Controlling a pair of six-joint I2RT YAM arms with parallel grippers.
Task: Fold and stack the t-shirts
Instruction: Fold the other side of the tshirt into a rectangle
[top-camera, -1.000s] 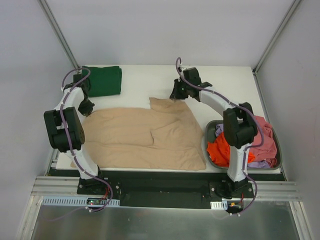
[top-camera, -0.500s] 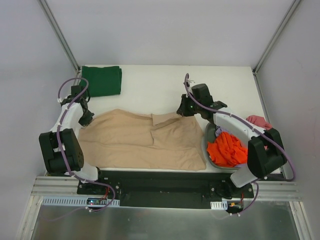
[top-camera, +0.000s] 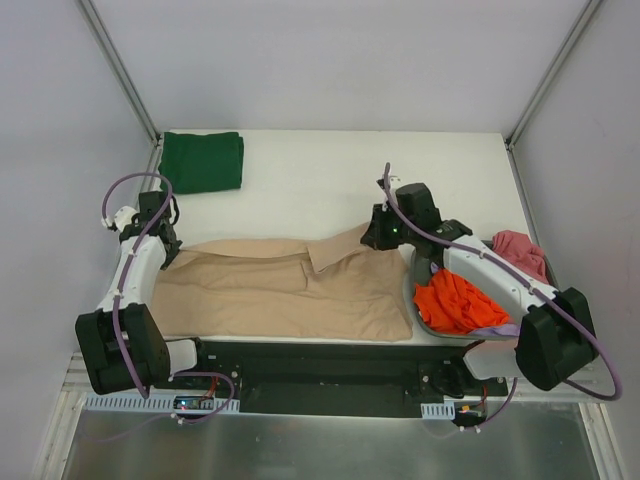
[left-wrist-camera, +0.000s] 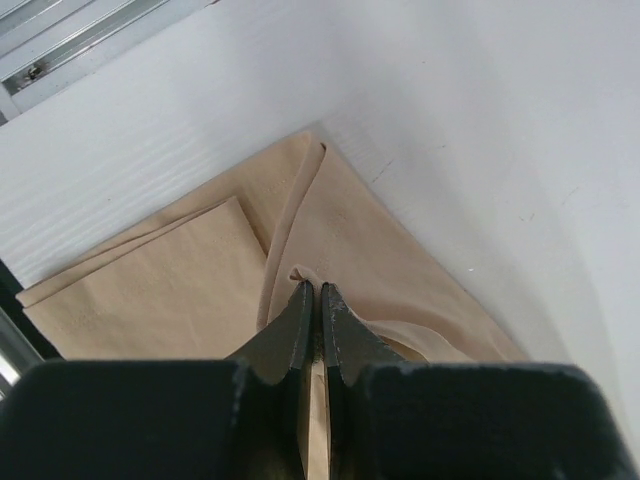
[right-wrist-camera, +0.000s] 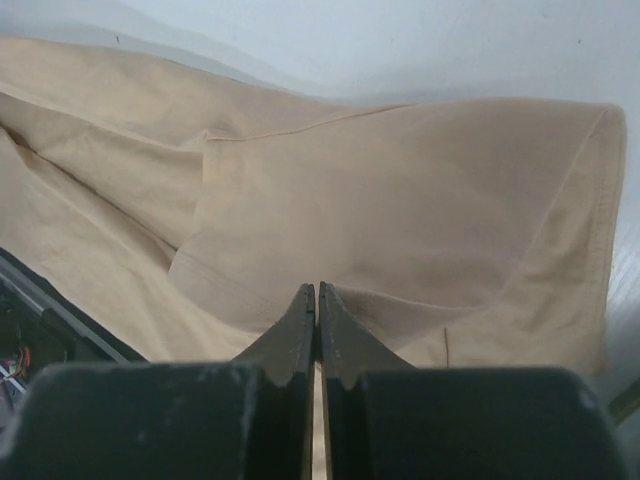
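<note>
The large beige t-shirt (top-camera: 280, 290) lies along the table's near edge, its far half drawn forward over the near half. My left gripper (top-camera: 163, 247) is shut on its far left edge; the pinched cloth shows at the fingertips in the left wrist view (left-wrist-camera: 313, 290). My right gripper (top-camera: 375, 235) is shut on the far right edge, seen in the right wrist view (right-wrist-camera: 317, 290). A folded dark green t-shirt (top-camera: 203, 160) lies at the far left corner. Orange-red (top-camera: 455, 303), pink (top-camera: 522, 247) and lilac (top-camera: 495, 328) t-shirts are heaped at the right.
The grey oval tub (top-camera: 421, 315) under the heaped shirts stands at the right near edge, mostly hidden by the right arm. White walls and metal frame posts enclose the table. A black rail runs along the near edge.
Both grippers have pulled the beige shirt's far edge toward the near side, folding it over itself. The shirt now covers a narrower strip; both arms have drawn back.
</note>
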